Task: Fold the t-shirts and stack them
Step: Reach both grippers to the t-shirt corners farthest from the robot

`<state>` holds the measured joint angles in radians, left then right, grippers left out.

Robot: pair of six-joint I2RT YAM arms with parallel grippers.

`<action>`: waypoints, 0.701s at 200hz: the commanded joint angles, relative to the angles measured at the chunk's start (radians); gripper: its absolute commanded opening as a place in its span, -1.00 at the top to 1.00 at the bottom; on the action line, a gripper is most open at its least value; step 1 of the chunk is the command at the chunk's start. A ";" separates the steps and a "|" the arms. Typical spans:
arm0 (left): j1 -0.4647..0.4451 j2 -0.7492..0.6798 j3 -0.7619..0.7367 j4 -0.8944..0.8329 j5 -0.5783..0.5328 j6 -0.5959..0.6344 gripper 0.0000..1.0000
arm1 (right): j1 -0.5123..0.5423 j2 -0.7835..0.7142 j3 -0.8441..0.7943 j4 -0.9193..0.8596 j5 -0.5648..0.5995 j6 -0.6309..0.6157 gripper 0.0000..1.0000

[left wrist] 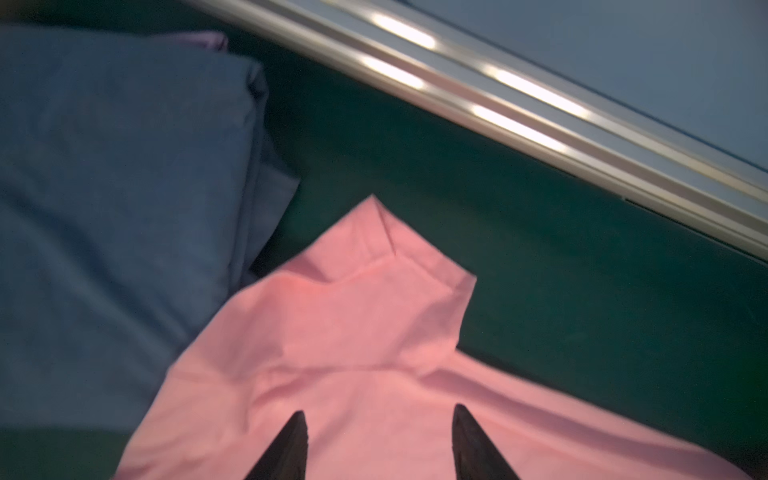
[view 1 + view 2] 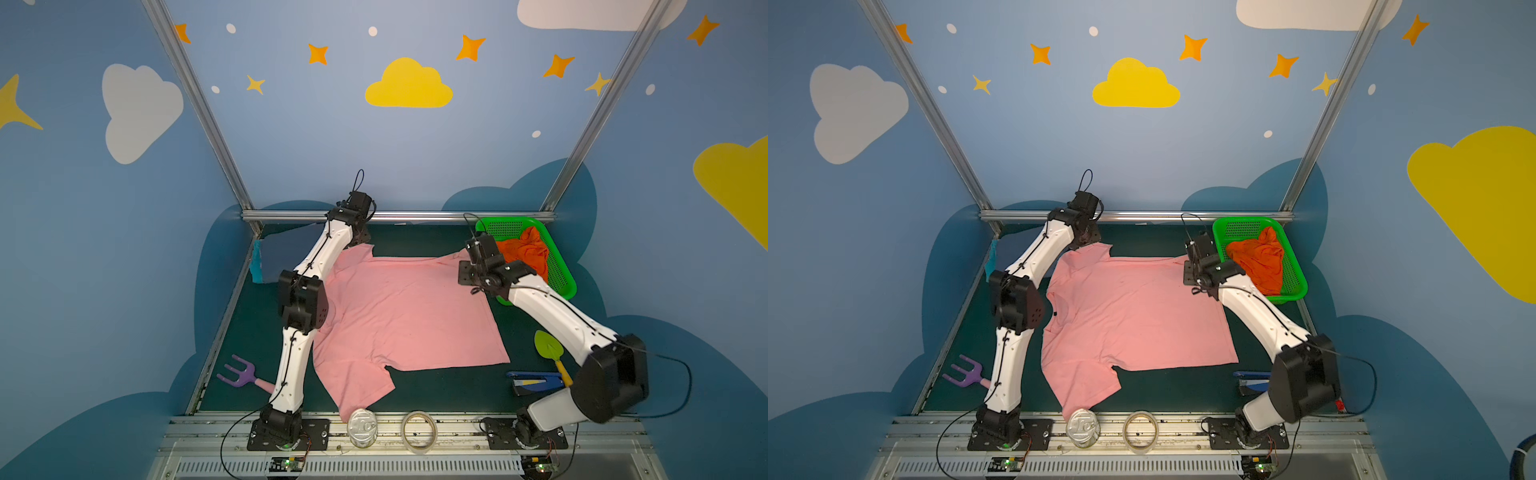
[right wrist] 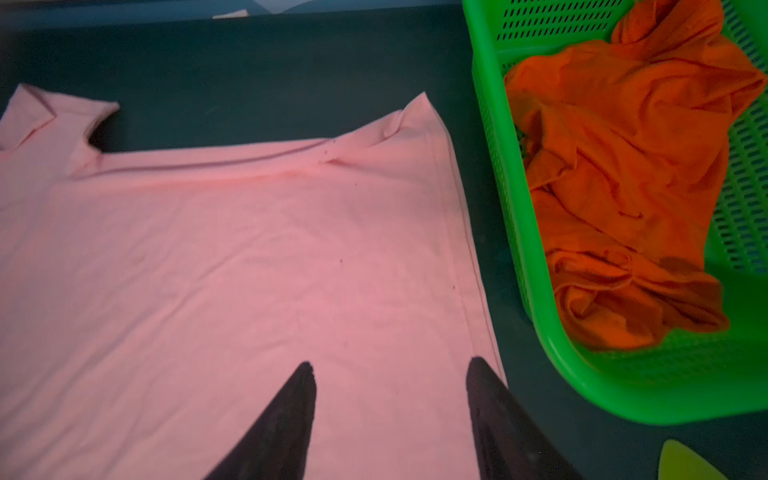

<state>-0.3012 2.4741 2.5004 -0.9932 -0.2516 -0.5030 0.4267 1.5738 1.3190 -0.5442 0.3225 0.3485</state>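
A light pink t-shirt [image 2: 407, 311] [image 2: 1133, 316] lies spread flat on the dark green table, collar to the left. My left gripper [image 1: 377, 413] hovers open over its far left sleeve [image 1: 374, 270], nothing between the fingers. My right gripper [image 3: 390, 365] stands open above the shirt's far right hem corner [image 3: 419, 120], holding nothing. An orange t-shirt [image 2: 525, 249] [image 3: 623, 187] lies crumpled in the green basket [image 2: 561, 266] [image 3: 623, 399]. A folded slate blue t-shirt [image 1: 124, 187] [image 2: 274, 257] rests at the far left on a teal one [image 2: 257, 262].
A purple toy fork [image 2: 239, 372] lies at the front left. A green trowel [image 2: 548, 345] and a blue stapler [image 2: 536, 380] lie at the front right. A tin can [image 2: 362, 426] and a tape roll [image 2: 419, 430] sit on the front rail. A metal bar [image 2: 395, 216] borders the back.
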 commanded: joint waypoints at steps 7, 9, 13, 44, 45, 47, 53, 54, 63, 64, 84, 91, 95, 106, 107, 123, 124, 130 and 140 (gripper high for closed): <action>0.001 0.227 0.325 -0.247 -0.098 0.069 -0.08 | -0.066 0.162 0.157 0.013 -0.097 -0.071 -0.04; 0.001 0.234 0.332 -0.242 -0.103 0.073 -0.08 | -0.072 0.183 0.178 0.010 -0.104 -0.074 -0.03; 0.000 0.245 0.335 -0.224 -0.114 0.084 -0.09 | -0.078 0.210 0.203 0.005 -0.115 -0.075 -0.01; -0.001 0.206 0.136 0.010 -0.187 0.168 -0.34 | -0.115 0.412 0.403 -0.033 -0.172 -0.091 0.00; -0.001 0.205 0.132 0.016 -0.190 0.171 -0.35 | -0.116 0.419 0.409 -0.035 -0.174 -0.091 -0.01; -0.001 0.203 0.124 0.027 -0.195 0.174 -0.37 | -0.118 0.432 0.423 -0.039 -0.177 -0.091 -0.01; 0.000 0.202 0.112 0.048 -0.211 0.187 -0.42 | -0.122 0.464 0.458 -0.050 -0.186 -0.091 -0.02; 0.000 0.203 0.112 0.052 -0.214 0.189 -0.43 | -0.122 0.471 0.465 -0.054 -0.187 -0.091 -0.03; 0.002 0.217 0.126 0.063 -0.234 0.205 -0.49 | -0.131 0.535 0.535 -0.080 -0.204 -0.087 -0.05; 0.001 0.220 0.128 0.063 -0.236 0.208 -0.49 | -0.132 0.542 0.542 -0.083 -0.205 -0.085 -0.06; 0.005 0.278 0.205 0.059 -0.244 0.240 -0.57 | -0.144 0.660 0.680 -0.147 -0.226 -0.089 -0.10; 0.005 0.296 0.222 0.060 -0.249 0.248 -0.59 | -0.148 0.695 0.724 -0.165 -0.230 -0.092 -0.10; 0.006 0.304 0.227 0.065 -0.253 0.251 -0.60 | -0.149 0.709 0.741 -0.172 -0.233 -0.093 -0.10; 0.010 0.316 0.227 0.081 -0.254 0.254 -0.63 | -0.155 0.753 0.793 -0.188 -0.234 -0.097 -0.12; 0.010 0.317 0.226 0.082 -0.254 0.253 -0.63 | -0.155 0.756 0.796 -0.188 -0.234 -0.098 -0.11; 0.020 0.325 0.217 0.104 -0.237 0.248 -0.64 | -0.163 0.794 0.838 -0.190 -0.237 -0.099 -0.13; 0.021 0.325 0.217 0.105 -0.236 0.247 -0.64 | -0.164 0.796 0.840 -0.189 -0.237 -0.098 -0.13; 0.026 0.327 0.212 0.114 -0.226 0.244 -0.64 | -0.166 0.808 0.854 -0.189 -0.239 -0.097 -0.14; 0.034 0.332 0.210 0.123 -0.209 0.236 -0.64 | -0.172 0.827 0.877 -0.189 -0.240 -0.095 -0.14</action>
<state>-0.2924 2.7659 2.7132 -0.9024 -0.4686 -0.2733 0.2718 2.3669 2.1212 -0.6830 0.1009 0.2600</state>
